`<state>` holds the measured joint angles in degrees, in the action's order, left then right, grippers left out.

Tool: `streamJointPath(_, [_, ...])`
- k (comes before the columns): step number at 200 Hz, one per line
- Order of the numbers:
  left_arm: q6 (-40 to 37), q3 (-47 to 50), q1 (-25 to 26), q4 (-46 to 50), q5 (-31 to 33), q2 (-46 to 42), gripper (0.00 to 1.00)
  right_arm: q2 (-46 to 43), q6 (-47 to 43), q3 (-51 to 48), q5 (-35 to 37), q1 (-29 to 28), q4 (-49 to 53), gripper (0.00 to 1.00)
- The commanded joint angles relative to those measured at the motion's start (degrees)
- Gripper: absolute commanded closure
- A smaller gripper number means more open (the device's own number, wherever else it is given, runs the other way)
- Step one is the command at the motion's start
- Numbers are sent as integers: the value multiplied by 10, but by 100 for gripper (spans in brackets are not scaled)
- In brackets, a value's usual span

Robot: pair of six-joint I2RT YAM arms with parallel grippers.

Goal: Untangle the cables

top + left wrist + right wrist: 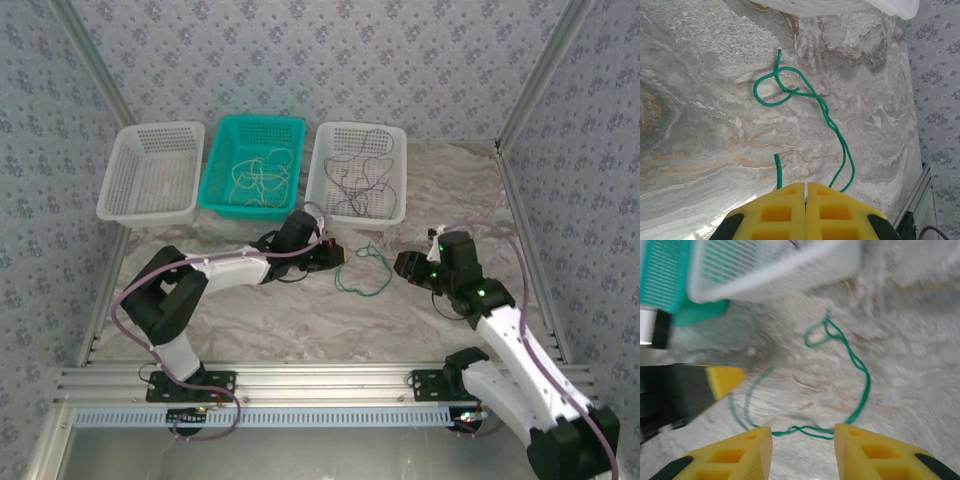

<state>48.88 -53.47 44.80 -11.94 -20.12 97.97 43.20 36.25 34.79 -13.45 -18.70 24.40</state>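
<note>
Left wrist view shows the left tool (805, 186) clamped on a thin green cable (833, 125), twisted and looped on the table (700, 125), the right tool (803, 430) out of view.

At the back of the surface (300, 320) the baskets (255, 119) sit side by side, and before them a cable (826, 115) lies between the left gripper (340, 258) and the right gripper (400, 266).

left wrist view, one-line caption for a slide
Left gripper shut on a green cable that loops across the marble-patterned table.
</note>
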Motion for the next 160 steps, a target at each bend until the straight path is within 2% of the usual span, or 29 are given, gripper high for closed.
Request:
streamJointPath(1, [-15,-18,10,5,2,-14,100,-42,-40,-34,-45,-21,-96,61])
streamJointPath(24, [-28,-27,14,23,13,-20,100,-18,-53,-84,-68,-63,-229,63])
streamJointPath(47, [-33,-24,14,31,22,-26,100,61,-91,-94,-68,-102,-294,72])
streamJointPath(73, [-33,-16,14,31,26,-33,100,171,-107,-92,-135,-113,-375,73])
streamJointPath(92, [-32,-10,15,28,29,-38,100,252,-121,-71,-187,-123,-396,73])
streamJointPath(121, [-33,-6,16,28,30,-43,100,345,-120,-59,-202,-138,-449,72])
streamJointPath(160, [-34,-2,16,30,33,-49,100,410,-116,-48,-208,-154,-492,70])
